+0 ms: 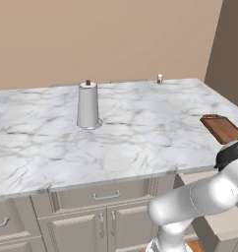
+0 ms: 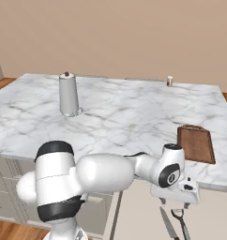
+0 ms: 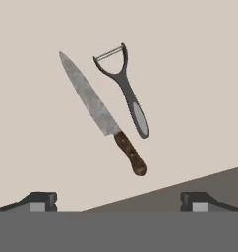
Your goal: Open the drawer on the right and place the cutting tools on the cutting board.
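A white robot arm reaches down over an open drawer [image 2: 134, 211] at the right end of a kitchen island. The drawer's pale beige inside sits below the marble countertop [image 2: 120, 117] edge.

The gripper [image 2: 175, 202] hangs over the drawer, fingers spread wide w/ nothing between them. In the hand view the two dark fingertips [image 3: 40, 201] stand far apart at the bottom, both clear of the tools.

Two cutting tools lie flat on the drawer floor, just beside each other, not touching. One is a knife [image 3: 99, 110] w/ a long grey blade and a dark brown wooden handle. The other is a Y-shaped peeler [image 3: 125, 86], dark grey w/ a lighter grip insert. From the right base view they sit just under the gripper, partly cut off by the picture's bottom edge.

The cutting board [image 2: 195, 143], reddish-brown wood w/ a darker rim and a small handle end, lies flat on the countertop near its right front corner, just above the drawer; nothing lies on it.

Further back on the counter, to the left, stands a tall grey-white cylinder [image 1: 87, 105] w/ a dark knob on top. A small jar-like item [image 1: 160, 78] sits at the far edge; too small to tell more.

A shut drawer front w/ a silver bar handle [image 1: 106, 196] shows under the counter, cabinet doors below it.
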Controlling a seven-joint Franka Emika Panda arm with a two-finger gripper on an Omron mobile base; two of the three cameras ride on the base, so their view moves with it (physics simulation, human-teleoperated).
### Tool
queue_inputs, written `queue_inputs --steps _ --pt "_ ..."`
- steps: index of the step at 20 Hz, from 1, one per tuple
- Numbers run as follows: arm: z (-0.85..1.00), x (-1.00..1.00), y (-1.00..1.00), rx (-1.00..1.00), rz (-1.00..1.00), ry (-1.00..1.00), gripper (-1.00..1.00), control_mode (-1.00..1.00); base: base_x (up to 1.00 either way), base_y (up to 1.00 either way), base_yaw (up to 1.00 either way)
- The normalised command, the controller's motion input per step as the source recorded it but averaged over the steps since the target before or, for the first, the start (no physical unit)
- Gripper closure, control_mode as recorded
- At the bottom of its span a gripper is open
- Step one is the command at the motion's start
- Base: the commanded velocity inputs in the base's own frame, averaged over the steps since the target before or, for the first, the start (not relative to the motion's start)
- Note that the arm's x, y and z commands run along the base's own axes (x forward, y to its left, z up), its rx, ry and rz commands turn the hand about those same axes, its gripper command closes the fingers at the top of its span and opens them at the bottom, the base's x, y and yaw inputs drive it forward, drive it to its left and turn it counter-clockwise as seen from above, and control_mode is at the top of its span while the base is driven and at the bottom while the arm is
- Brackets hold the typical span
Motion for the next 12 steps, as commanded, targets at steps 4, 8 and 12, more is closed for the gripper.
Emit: queue_inputs --steps 4,8,12 --pt "-0.56 0.00 -0.08 0.02 0.00 0.00 -1.00 -1.00 0.00 0.00 0.00" --pt "-0.42 0.00 -0.05 0.01 0.00 0.00 -1.00 -1.00 0.00 0.00 0.00" --pt "-0.17 0.00 -0.10 0.00 0.00 0.00 -1.00 -1.00 0.00 0.00 0.00"
